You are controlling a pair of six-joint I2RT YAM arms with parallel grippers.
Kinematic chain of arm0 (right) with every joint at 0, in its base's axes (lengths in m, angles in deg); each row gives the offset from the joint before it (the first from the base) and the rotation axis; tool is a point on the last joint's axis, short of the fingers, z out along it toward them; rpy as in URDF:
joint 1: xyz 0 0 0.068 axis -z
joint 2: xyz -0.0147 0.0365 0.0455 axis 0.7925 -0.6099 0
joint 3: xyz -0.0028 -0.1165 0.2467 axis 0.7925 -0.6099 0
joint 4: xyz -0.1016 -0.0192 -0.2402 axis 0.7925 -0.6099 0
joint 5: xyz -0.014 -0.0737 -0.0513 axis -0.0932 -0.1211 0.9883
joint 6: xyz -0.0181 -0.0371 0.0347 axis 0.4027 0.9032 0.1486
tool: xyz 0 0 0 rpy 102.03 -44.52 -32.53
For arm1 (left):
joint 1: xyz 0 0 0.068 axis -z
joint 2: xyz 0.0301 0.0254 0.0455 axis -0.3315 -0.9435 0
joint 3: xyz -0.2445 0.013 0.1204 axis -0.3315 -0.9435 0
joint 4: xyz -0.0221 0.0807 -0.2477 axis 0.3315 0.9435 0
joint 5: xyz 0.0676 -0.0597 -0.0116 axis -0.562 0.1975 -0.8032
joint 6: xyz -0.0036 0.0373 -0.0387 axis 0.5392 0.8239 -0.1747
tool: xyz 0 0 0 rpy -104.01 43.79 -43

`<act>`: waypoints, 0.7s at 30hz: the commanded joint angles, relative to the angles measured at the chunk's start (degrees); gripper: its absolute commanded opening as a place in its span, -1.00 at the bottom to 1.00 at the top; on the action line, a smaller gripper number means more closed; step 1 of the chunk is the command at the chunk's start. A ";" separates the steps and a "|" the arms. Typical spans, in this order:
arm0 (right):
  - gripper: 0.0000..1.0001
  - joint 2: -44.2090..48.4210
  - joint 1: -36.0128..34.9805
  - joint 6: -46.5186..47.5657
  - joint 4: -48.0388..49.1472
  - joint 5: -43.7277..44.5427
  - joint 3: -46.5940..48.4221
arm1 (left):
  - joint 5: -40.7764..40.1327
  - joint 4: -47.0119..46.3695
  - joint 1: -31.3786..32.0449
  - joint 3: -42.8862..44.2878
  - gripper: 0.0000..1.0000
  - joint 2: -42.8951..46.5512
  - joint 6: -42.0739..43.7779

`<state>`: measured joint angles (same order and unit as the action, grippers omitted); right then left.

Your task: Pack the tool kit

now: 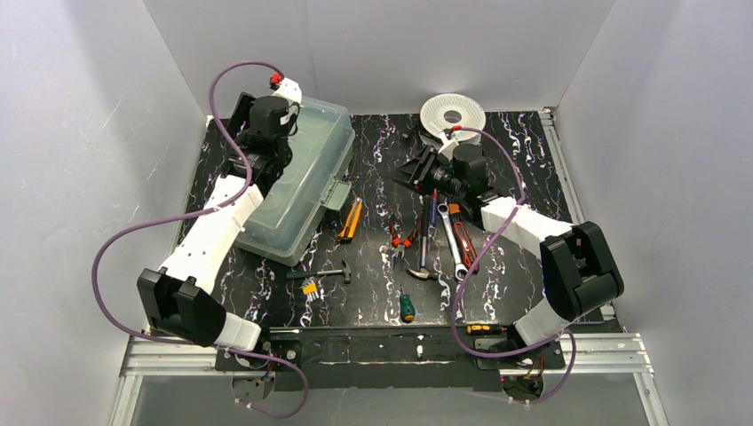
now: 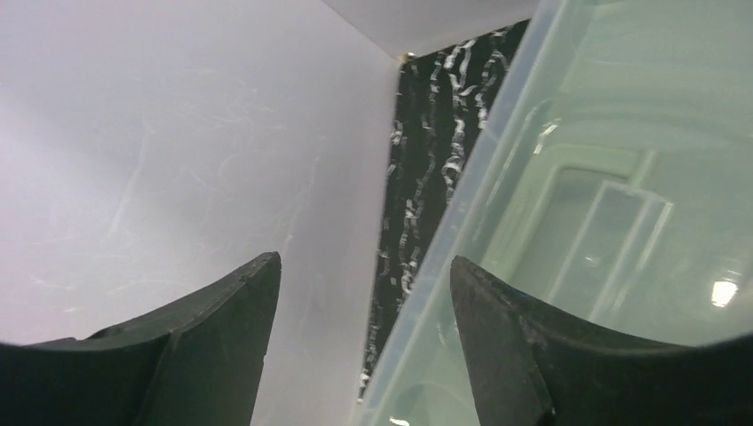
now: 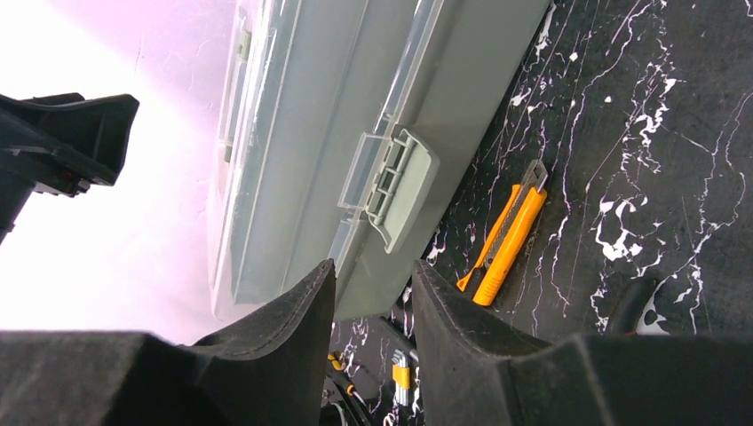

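From above, the toolbox [image 1: 302,173] lies lid-side up in the upper left of the frame, with loose hand tools [image 1: 451,241] scattered at centre. In the left wrist view, the left gripper [image 2: 364,351] is spread and empty, and the clear lid's rim runs between its fingers from the upper right; the plastic looks stiff, slick and probably light. In the right wrist view, the right gripper [image 3: 373,342], narrowly parted and holding nothing, sits just below the green latch [image 3: 400,182] at centre, which is likely the surest hold.
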<state>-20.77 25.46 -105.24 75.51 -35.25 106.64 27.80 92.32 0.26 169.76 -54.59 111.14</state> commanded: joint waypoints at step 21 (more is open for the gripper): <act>0.44 -5.68 -17.89 -5.73 -50.57 35.61 39.56 | 60.34 29.20 -31.50 16.35 0.89 -7.89 -44.37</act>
<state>-21.93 11.82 -107.42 41.00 -14.33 133.05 77.52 121.70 -24.24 187.58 -64.34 73.61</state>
